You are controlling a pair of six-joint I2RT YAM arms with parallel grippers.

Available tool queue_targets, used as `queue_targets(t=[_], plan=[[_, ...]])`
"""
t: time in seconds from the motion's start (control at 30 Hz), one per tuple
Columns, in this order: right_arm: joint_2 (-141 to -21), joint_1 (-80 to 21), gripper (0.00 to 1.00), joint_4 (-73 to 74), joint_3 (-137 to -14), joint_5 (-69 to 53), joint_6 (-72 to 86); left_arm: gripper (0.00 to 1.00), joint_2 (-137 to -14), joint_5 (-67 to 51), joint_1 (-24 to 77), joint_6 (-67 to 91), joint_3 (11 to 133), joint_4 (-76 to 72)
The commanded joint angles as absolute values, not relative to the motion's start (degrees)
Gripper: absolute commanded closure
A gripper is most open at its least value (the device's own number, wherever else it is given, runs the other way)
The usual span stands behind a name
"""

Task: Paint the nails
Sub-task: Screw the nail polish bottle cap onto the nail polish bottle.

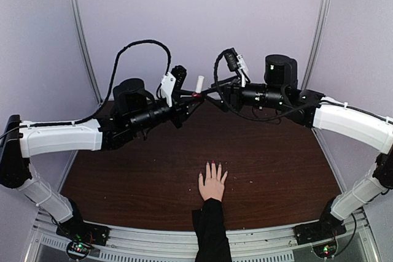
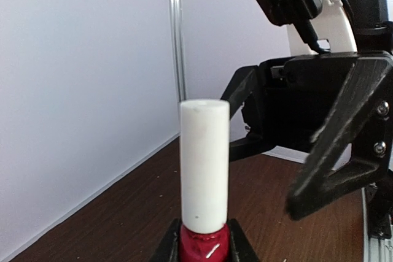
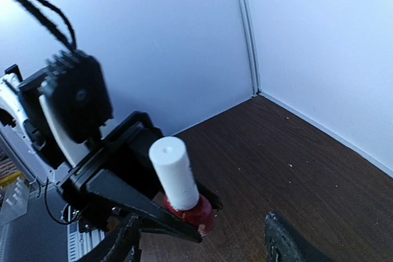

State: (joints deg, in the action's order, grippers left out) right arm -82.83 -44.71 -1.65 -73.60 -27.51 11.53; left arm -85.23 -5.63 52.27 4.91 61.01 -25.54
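Observation:
A small red bottle [image 2: 204, 245] with a tall white cap [image 2: 204, 164] stands upright between my left gripper's [image 2: 204, 251] jaws, which are shut on its red body. In the top view this gripper [image 1: 194, 96] holds the bottle [image 1: 198, 88] high over the table's far side. My right gripper [image 3: 202, 246] is open, its two fingers spread wide on either side below the cap [image 3: 174, 173], not touching it. A pale hand [image 1: 212, 183] with a black sleeve lies flat near the front edge. Its nails [image 1: 213, 165] point away from me and are too small to judge their colour.
The dark wooden table [image 1: 276, 164] is walled by pale panels at the back and sides. Both arms reach inward and meet above the far middle, the right gripper [image 1: 210, 93] close to the left one. The black sleeve [image 1: 210, 231] crosses the front rail.

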Motion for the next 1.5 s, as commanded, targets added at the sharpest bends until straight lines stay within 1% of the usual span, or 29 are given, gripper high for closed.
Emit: queue_targets(t=[0.0, 0.1, 0.23, 0.4, 0.5, 0.6, 0.7, 0.83, 1.03, 1.17, 1.2, 1.27, 1.43, 1.47], plan=[[-79.52, -44.21, 0.32, -0.48, -73.61, -40.78, 6.29, 1.0, -83.75, -24.15, 49.31, 11.11, 60.82, -27.43], [-78.64, -44.21, 0.33, 3.18, -75.69, -46.97, 3.18, 1.0, -84.01, -34.26, 47.99, 12.49, 61.27, -27.95], [-78.43, -44.16, 0.37, 8.02, -78.5, -54.64, -0.88, 1.0, -85.21, -47.75, 47.8, 12.93, 63.39, -26.76], [-78.0, -44.14, 0.4, 10.55, -80.44, -60.48, -2.55, 1.0, -87.52, -59.31, 47.79, 15.45, 65.65, -27.21], [-78.2, -44.13, 0.41, 12.62, -81.75, -63.05, -3.35, 1.0, -88.88, -63.97, 47.8, 19.21, 65.92, -31.18], [-78.84, -44.45, 0.44, 12.83, -82.91, -66.41, -2.86, 1.0, -90.33, -67.18, 47.81, 24.23, 66.38, -37.28], [-80.37, -45.16, 0.5, 16.85, -85.5, -68.36, -4.31, 1.0, -91.83, -68.69, 47.79, 28.79, 66.85, -41.96], [-81.52, -45.93, 0.54, 19.31, -86.9, -68.45, -5.92, 1.0, -93.47, -69.85, 47.81, 34.23, 67.0, -48.16], [-82.71, -46.33, 0.56, 19.03, -87.54, -68.52, -6.06, 1.0, -95.3, -71.21, 47.98, 38.72, 67.91, -52.46], [-83.96, -46.62, 0.58, 18.85, -88.17, -69.08, -5.89, 1.0, -95.7, -71.23, 48.11, 39.19, 68.12, -52.69], [-84.14, -46.66, 0.61, 18.87, -88.28, -69.15, -5.89, 1.0, -95.65, -71.17, 48.15, 39.26, 68.12, -52.84], [-84.53, -46.76, 0.72, 18.97, -88.48, -69.32, -5.89, 1.0, -95.7, -70.88, 48.16, 39.37, 68.12, -52.97], [-84.63, -46.78, 0.9, 19.32, -88.42, -69.04, -5.89, 1.0, -95.37, -69.67, 48.1, 38.89, 67.79, -52.89], [-84.64, -46.82, 0.92, 19.44, -88.44, -68.8, -5.84, 1.0, -95.29, -69.13, 48.03, 38.48, 67.7, -52.33]])
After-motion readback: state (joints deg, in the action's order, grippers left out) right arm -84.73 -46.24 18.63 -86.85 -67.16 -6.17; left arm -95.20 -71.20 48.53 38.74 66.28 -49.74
